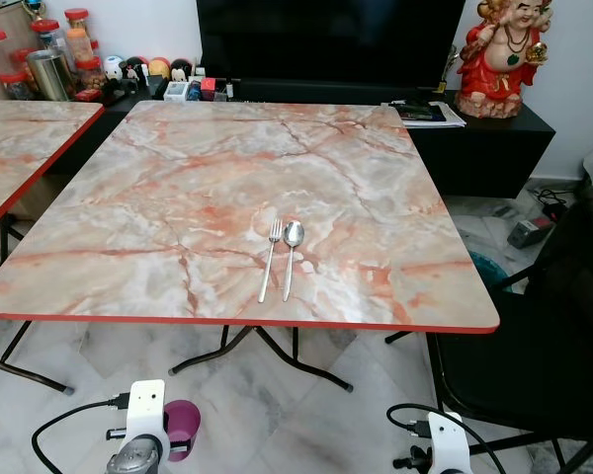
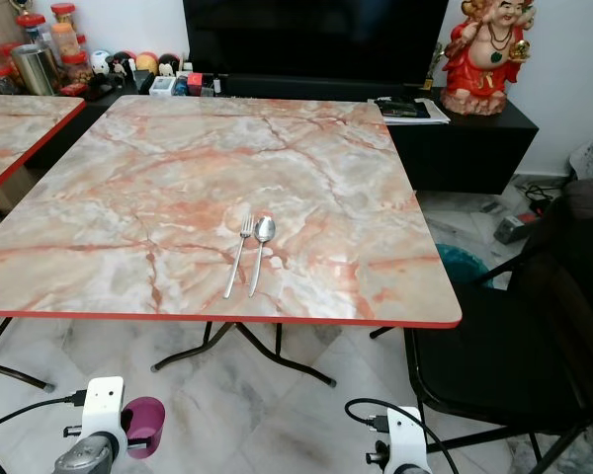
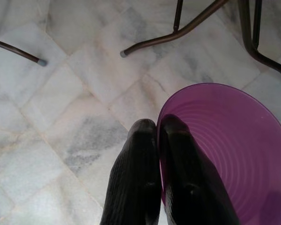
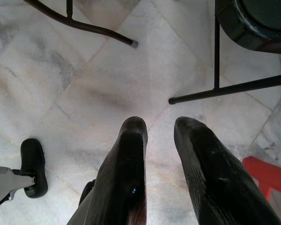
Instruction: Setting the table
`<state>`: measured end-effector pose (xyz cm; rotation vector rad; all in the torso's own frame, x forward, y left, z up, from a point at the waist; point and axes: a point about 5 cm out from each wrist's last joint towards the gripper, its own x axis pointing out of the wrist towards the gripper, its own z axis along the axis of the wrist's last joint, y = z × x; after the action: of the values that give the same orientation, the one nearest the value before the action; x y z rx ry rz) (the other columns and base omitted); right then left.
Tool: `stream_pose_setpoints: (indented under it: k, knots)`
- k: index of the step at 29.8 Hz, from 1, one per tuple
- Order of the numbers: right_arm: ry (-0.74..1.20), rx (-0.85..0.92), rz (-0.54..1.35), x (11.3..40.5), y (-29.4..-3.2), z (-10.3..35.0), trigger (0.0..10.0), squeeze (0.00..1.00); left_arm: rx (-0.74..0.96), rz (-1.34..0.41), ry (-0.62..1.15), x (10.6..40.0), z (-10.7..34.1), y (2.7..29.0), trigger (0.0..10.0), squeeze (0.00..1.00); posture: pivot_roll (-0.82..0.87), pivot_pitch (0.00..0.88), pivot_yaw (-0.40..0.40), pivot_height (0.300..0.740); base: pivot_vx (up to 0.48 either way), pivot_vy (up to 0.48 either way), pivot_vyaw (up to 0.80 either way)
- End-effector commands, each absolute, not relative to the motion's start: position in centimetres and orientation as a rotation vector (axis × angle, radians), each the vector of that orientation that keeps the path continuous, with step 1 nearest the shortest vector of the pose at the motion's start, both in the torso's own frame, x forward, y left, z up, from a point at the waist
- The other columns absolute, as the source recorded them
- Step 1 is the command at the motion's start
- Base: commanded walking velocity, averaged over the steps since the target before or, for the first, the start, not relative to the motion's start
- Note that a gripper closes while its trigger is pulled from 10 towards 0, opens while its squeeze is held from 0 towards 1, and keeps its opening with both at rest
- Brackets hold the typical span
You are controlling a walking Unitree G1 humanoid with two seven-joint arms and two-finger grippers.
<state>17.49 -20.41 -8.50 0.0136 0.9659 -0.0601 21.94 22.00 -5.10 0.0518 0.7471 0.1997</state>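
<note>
Two pieces of cutlery, a fork [image 1: 270, 259] and a spoon [image 1: 292, 253], lie side by side near the front edge of the marble table [image 1: 178, 178]. Below that edge, on the left, the left gripper [image 3: 158, 129] hangs over the floor with its fingers clamped on the rim of a purple cup [image 3: 234, 150]. On the right, the right gripper [image 4: 160, 127] hangs with fingers apart, holding nothing, beside a black chair [image 1: 544, 346].

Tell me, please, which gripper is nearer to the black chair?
The right gripper. It hangs low over the floor just beside the black chair, while the left gripper, holding a purple cup, is further off on the robot's left, below the table's front edge.
</note>
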Motion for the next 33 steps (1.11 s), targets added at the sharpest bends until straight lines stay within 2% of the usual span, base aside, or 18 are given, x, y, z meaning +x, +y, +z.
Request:
stream_pose_setpoints:
  k: [1, 12, 15, 33]
  knots:
    - [0.944, 0.023, -0.077, 17.9, -20.6, -8.3, 10.0, 0.00, 0.026, 0.212, 0.748, 22.0, -5.3, 21.7, 10.0, 0.00, 0.04, 0.000, -0.025, 0.728, 0.000, 0.341, 0.00]
    - [0.938, 0.022, -0.075, 18.0, -20.7, -8.2, 10.0, 0.00, -0.008, 0.257, 0.768, 21.0, -6.2, 21.6, 10.0, 0.00, 0.05, 0.000, -0.028, 0.728, 0.000, 0.480, 0.00]
    - [0.937, 0.016, -0.074, 18.1, -20.7, -8.1, 10.0, 0.00, -0.025, 0.297, 0.797, 19.9, -6.8, 21.6, 10.0, 0.00, 0.04, 0.000, -0.027, 0.728, 0.000, 0.480, 0.00]
    - [0.932, 0.017, -0.067, 18.3, -20.7, -8.0, 10.0, 0.00, -0.013, 0.345, 0.814, 19.5, -6.9, 22.6, 10.0, 0.00, 0.05, 0.000, -0.031, 0.728, 0.000, 0.480, 0.00]
